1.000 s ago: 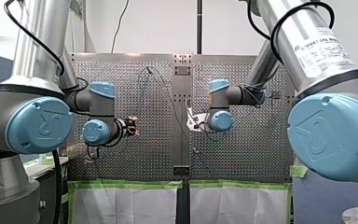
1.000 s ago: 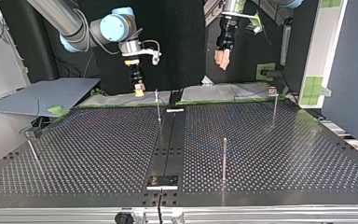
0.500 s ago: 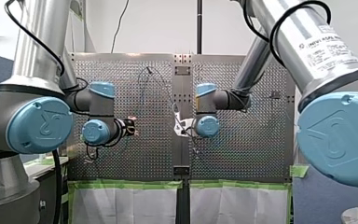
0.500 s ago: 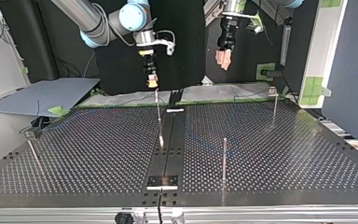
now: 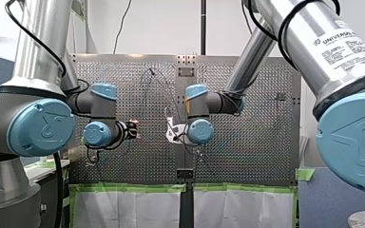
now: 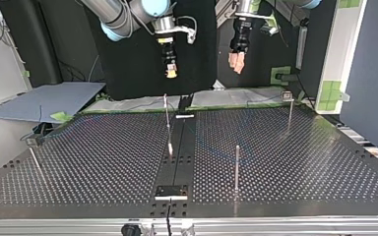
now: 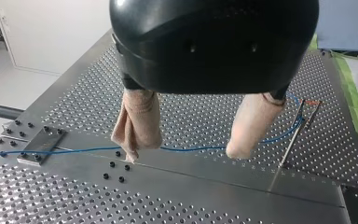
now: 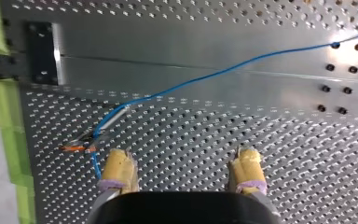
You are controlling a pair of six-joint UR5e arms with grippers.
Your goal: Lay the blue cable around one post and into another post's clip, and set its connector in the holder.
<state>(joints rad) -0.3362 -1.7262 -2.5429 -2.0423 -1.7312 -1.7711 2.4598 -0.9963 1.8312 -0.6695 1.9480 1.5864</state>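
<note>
1. Above the surface (image 8: 182, 121), my right gripper (image 8: 182, 161) hangs with its jaws apart, holding nothing; my left gripper (image 7: 182, 153) is the same.
2. Beneath them, the blue cable (image 8: 191, 81) lies slack on the surface, untouched.
3. Further on, it reaches a post (image 7: 289, 149) with a clip (image 7: 310, 101); I cannot tell whether it sits in the clip. Routing and connector placement seem left to do.

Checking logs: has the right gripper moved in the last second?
Yes. In the top view my right gripper has shifted rightward and up, from left of the centre post to above it.
</note>
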